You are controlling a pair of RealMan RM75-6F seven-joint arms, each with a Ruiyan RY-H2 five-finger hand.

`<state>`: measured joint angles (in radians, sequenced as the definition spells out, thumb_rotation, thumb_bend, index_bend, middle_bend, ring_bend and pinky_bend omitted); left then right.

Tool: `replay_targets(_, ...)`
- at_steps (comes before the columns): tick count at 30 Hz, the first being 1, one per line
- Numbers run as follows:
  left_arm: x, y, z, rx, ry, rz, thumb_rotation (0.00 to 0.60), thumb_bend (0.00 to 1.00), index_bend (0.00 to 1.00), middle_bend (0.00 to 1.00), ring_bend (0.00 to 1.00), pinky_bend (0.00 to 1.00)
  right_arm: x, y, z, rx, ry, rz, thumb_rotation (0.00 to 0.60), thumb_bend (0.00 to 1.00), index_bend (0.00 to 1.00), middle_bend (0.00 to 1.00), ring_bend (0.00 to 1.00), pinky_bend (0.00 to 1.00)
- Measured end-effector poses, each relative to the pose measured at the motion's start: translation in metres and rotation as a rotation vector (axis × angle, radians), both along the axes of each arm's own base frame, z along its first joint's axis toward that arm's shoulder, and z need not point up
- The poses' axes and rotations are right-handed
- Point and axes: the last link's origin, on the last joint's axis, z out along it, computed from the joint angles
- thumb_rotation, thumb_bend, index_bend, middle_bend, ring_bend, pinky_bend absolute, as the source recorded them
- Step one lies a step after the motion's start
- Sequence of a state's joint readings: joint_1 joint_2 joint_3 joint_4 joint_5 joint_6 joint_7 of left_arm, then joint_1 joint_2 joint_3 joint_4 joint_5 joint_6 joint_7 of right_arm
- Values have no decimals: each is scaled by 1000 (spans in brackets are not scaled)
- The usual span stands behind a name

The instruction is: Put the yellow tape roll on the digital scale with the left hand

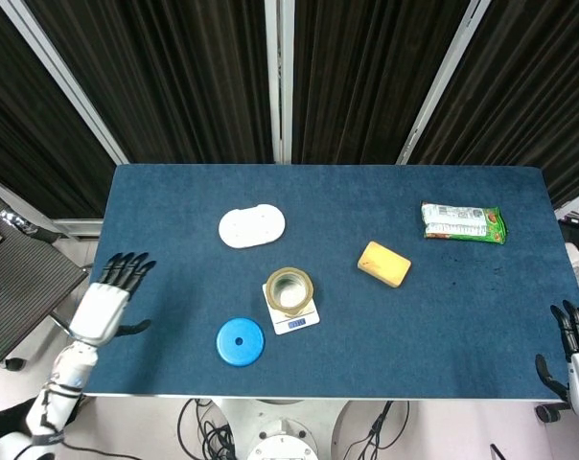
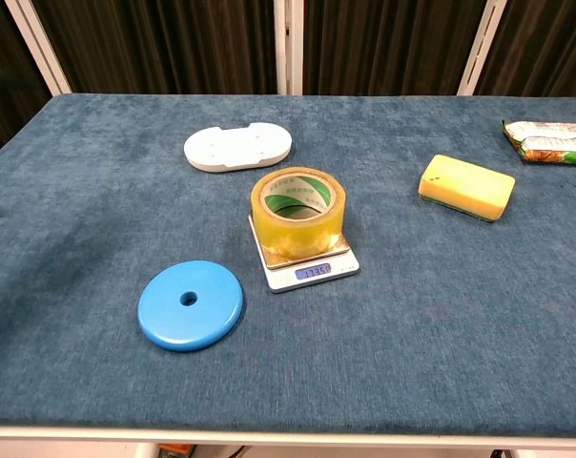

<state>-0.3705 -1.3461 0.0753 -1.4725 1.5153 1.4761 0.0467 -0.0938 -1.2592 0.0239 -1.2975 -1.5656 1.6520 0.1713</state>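
The yellow tape roll [image 1: 289, 289] [image 2: 298, 212] stands flat on the small digital scale [image 1: 298, 323] [image 2: 311, 272], whose display is lit. My left hand [image 1: 109, 300] is far off at the table's left edge in the head view, fingers spread and holding nothing; the chest view does not show it. My right hand [image 1: 577, 350] hangs past the table's right front corner, fingers apart and empty.
A blue disc [image 1: 240, 342] [image 2: 190, 304] lies just left of the scale. A white oval tray [image 1: 252, 226] [image 2: 237, 148] sits behind it. A yellow sponge [image 1: 383, 264] [image 2: 466, 187] and a green snack packet [image 1: 462, 221] [image 2: 549, 139] lie to the right.
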Motion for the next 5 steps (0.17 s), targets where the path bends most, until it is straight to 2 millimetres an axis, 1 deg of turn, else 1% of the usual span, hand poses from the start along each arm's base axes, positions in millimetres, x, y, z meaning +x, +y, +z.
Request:
replay_targets(2, -16, -19, 14, 39, 40, 41, 600, 69, 105, 40, 0, 19, 2, 1, 0, -4, 1, 5, 600, 303, 0, 0, 0, 0)
replay_targets(5, -33, -42, 32, 90, 94, 87, 600, 69, 104, 40, 0, 15, 5, 1, -1, -11, 2, 10, 600, 303, 0, 0, 0, 0)
